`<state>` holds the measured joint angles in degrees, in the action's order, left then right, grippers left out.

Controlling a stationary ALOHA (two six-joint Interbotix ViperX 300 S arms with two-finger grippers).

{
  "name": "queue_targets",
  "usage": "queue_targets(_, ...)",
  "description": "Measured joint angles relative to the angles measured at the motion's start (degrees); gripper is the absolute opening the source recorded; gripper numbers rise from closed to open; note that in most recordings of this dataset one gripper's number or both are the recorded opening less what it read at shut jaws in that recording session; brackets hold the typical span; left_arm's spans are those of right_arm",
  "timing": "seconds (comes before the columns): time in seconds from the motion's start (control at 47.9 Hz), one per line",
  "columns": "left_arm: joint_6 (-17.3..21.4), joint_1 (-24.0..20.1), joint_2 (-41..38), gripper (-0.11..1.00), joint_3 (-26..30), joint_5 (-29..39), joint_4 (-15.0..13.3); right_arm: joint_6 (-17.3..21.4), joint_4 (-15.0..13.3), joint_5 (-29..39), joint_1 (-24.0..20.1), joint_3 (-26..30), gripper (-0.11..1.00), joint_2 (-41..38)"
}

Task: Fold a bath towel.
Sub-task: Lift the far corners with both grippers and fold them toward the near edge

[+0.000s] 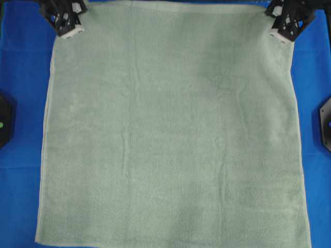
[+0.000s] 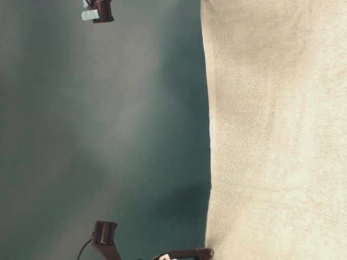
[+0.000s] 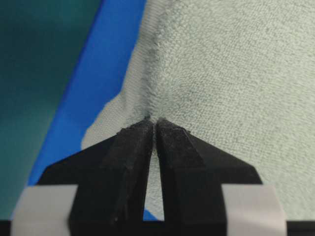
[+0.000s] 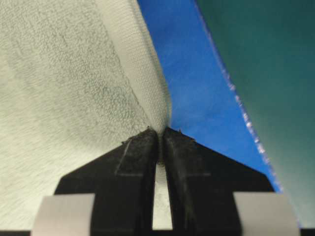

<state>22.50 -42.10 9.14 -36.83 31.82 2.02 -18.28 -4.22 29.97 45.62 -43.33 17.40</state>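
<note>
My left gripper (image 3: 155, 129) is clamped on the towel (image 1: 173, 134); in the left wrist view the two black fingers (image 3: 133, 147) meet at their tips with a pinch of terry cloth puckering out from between them, just inside the hemmed corner. My right gripper (image 4: 160, 135) is closed the same way on the other far corner, its fingers (image 4: 184, 157) pressed together around the flat hem, which curls up and away from the tips.

From overhead I see the left gripper (image 1: 70, 23) at the far left corner of the towel and the right gripper (image 1: 284, 26) at the far right corner, each angled in toward the middle. The towel spreads from them toward the near edge as one large pale green sheet, mostly flat with faint creases, its near corners reaching the bottom of the view. It covers most of the blue cloth (image 1: 23, 77) on the surface, which shows as a strip on the left and on the right, and as a bright band beside the hem in both wrist views.

The table-level view is turned sideways: the towel (image 2: 276, 130) fills its right half against a dark teal backdrop (image 2: 97, 130), and I cannot read the grip from there.
</note>
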Motion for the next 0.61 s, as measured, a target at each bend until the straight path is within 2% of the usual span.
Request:
queue_targets(0.188, -2.99, 2.72, 0.88, 0.03, -1.85, 0.88, 0.0, 2.37, 1.05, 0.79, -1.67, -0.79, 0.06, 0.0)
queue_targets(0.334, -7.65, 8.44, 3.08, 0.03, -5.36, 2.2, 0.0, 6.86, 1.67, 3.96, -7.82, -2.72, 0.06, 1.32)
queue_targets(0.46, -13.62, 16.44, 5.98, 0.03, -9.05, 2.46, 0.0, 14.5, 2.11, 6.15, -17.14, -5.71, 0.06, 4.31)
queue_targets(0.522, -15.73, 22.24, 7.73, 0.03, -11.51, 2.46, -0.53, 20.13, 2.29, 6.59, -23.64, -7.29, 0.06, 5.98)
queue_targets(0.606, -21.53, 30.59, 9.58, 0.03, -13.97, 2.29, -1.23, 28.65, 2.29, 6.68, -32.87, -8.61, 0.06, 7.38)
